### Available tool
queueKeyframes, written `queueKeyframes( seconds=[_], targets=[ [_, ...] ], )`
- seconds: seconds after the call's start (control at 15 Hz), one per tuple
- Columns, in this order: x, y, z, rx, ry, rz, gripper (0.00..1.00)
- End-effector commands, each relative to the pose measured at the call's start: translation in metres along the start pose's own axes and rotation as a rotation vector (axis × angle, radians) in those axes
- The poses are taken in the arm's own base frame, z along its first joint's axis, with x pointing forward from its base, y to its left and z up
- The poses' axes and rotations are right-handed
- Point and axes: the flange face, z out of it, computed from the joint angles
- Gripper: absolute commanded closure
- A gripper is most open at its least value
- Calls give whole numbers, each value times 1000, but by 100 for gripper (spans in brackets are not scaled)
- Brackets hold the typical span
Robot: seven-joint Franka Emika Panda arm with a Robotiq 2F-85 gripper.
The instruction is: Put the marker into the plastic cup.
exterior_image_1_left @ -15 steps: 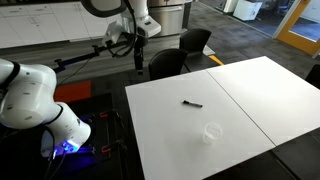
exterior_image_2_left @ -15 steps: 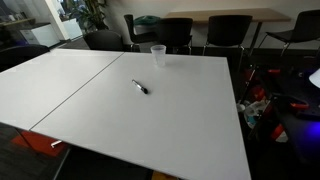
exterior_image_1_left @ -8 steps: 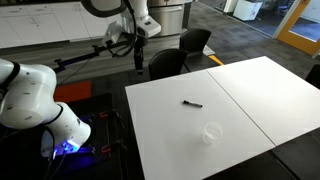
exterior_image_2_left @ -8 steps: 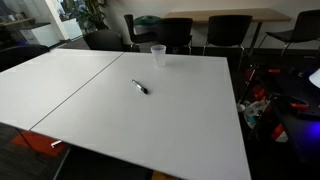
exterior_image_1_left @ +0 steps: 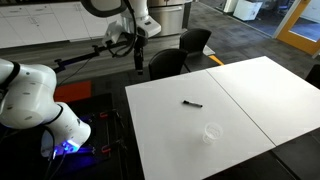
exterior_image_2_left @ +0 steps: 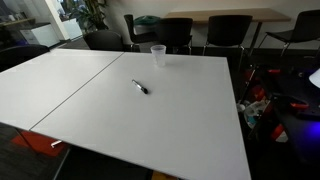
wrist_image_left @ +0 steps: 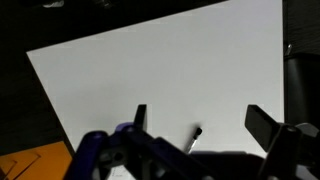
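Observation:
The marker (exterior_image_1_left: pixel 191 103) is a short black stick lying flat near the middle of the white table (exterior_image_1_left: pixel 240 95); it also shows in the exterior view (exterior_image_2_left: pixel 140 87) and in the wrist view (wrist_image_left: pixel 195 138). The clear plastic cup (exterior_image_1_left: pixel 211 133) stands upright on the table, well apart from the marker; it also shows in the exterior view (exterior_image_2_left: pixel 158 55). My gripper (exterior_image_1_left: pixel 138 55) hangs high above the table. In the wrist view the gripper (wrist_image_left: pixel 201 113) is open and empty, with the marker seen far below between the fingers. The cup is out of the wrist view.
Black office chairs (exterior_image_1_left: pixel 168 62) stand along the table edge, and more chairs (exterior_image_2_left: pixel 225 30) show behind the cup. The white robot base (exterior_image_1_left: pixel 30 100) sits off one end of the table. A seam (exterior_image_1_left: pixel 235 100) divides the tabletop. Cables and clutter (exterior_image_2_left: pixel 262 105) lie on the floor.

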Motion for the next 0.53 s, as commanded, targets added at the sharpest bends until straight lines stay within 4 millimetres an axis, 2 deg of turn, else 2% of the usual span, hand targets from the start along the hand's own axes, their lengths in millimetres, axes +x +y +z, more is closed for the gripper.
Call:
queueKeyframes(
  seconds=[0.0,0.13,0.47],
  targets=[
    [1,-3,2,0,-12,4,0],
    [9,-6,5,-4,-7,24,0],
    [43,-5,19,-35,57,170,0]
  ],
)
